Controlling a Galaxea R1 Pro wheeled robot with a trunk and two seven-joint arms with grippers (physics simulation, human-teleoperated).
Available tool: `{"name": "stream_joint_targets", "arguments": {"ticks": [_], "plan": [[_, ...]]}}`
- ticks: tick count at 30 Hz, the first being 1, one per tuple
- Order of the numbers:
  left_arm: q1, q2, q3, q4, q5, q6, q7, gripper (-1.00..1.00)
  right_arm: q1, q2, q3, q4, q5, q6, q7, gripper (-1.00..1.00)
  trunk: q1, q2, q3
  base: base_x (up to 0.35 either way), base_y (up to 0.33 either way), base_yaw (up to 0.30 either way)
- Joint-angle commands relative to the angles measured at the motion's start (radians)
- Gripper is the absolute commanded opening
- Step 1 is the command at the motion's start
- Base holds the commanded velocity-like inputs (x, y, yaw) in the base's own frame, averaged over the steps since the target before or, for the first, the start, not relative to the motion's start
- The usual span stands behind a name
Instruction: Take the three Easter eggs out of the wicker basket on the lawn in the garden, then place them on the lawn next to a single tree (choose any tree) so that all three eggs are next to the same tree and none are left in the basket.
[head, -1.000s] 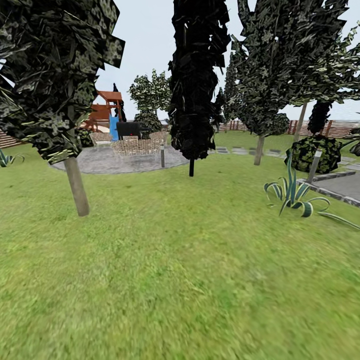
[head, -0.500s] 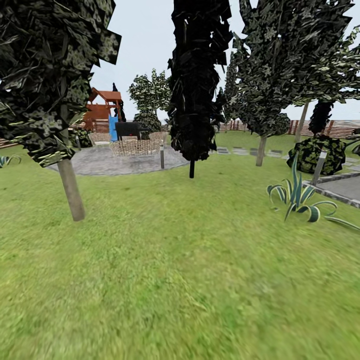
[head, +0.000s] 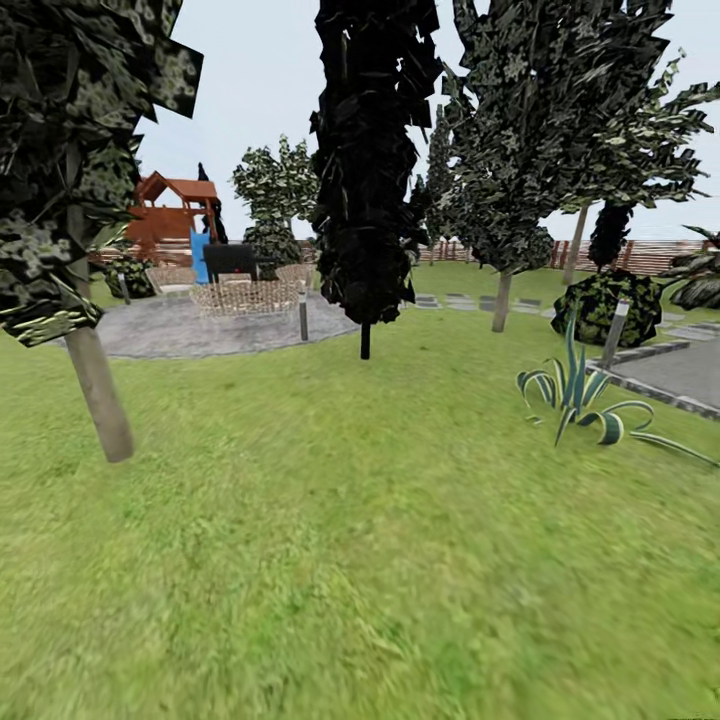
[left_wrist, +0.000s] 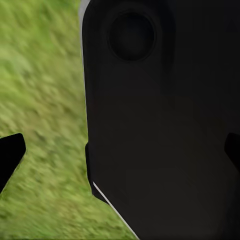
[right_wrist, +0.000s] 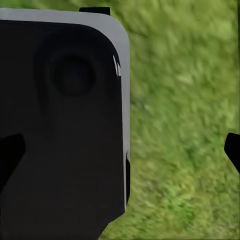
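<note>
The lawn (head: 380, 520) spreads wide and green ahead of me. A tree with a bare grey-brown trunk (head: 98, 395) stands close at the left, and another such tree (head: 500, 300) is farther off at the right. The Easter eggs and the wicker basket are out of view. In the left wrist view, my left gripper (left_wrist: 121, 152) is open, its dark fingertips (left_wrist: 11, 152) wide apart over grass and a dark part of my own body. My right gripper (right_wrist: 121, 152) is open the same way, with nothing between its fingertips (right_wrist: 11, 152).
A dark narrow cypress (head: 370, 180) rises at the middle. Behind it lie a grey paved patio (head: 190, 325) with a short post (head: 303, 315) and a red play structure (head: 170, 210). A striped spiky plant (head: 575, 400), a dark bush (head: 605, 305), grey paving (head: 680, 375) and the fence (head: 650, 255) are at the right.
The whole picture has shifted, so my camera has moved: the near tree trunk now sits farther left and lower, and the cypress a little left. Nothing in the garden itself moved.
</note>
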Motion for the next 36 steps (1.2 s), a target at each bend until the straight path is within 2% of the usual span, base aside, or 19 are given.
{"name": "stream_joint_targets", "arguments": {"ticks": [1, 26, 36], "plan": [[0.0, 0.0, 0.001, -0.001, 0.0, 0.0, -0.003, 1.0, -0.001, 0.0, 0.001, 0.002, -0.002, 0.001, 0.002, 1.0, 0.001, 0.0, -0.001, 0.338, 0.0, -0.298], [0.0, 0.0, 0.001, -0.001, 0.001, 0.0, -0.003, 1.0, -0.001, 0.0, 0.001, 0.002, -0.004, 0.001, 0.001, 1.0, 0.001, 0.0, -0.001, 0.338, 0.0, -0.298], [0.0, 0.0, 0.001, -0.001, 0.001, 0.0, -0.003, 1.0, -0.001, 0.0, 0.001, 0.002, -0.004, 0.002, -0.004, 1.0, 0.001, 0.0, -0.001, 0.338, 0.0, -0.075]]}}
